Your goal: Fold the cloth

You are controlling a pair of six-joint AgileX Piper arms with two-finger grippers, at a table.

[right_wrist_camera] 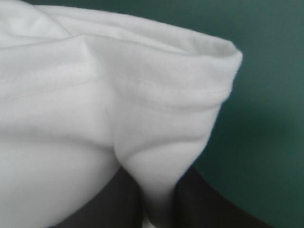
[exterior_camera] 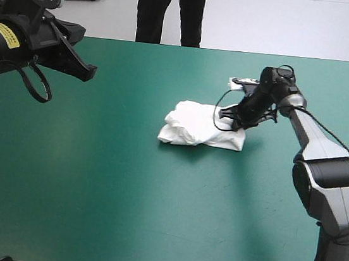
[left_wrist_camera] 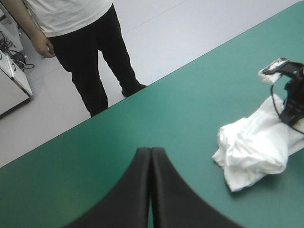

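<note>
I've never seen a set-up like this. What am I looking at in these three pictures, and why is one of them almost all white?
This is a robot with two arms at a table with a teal-green cover. One picture is from a camera above and behind it, looking down. The other two are from cameras on the wrists, looking along each gripper; the black shapes nearest the camera are its fingers. On the table lies a white T-shirt, a crumpled heap. The right gripper is down at the heap's edge, shut on a fold of it; its camera is so near that cloth fills the picture. The left gripper is raised above the table's left side, shut and holding nothing.
</note>
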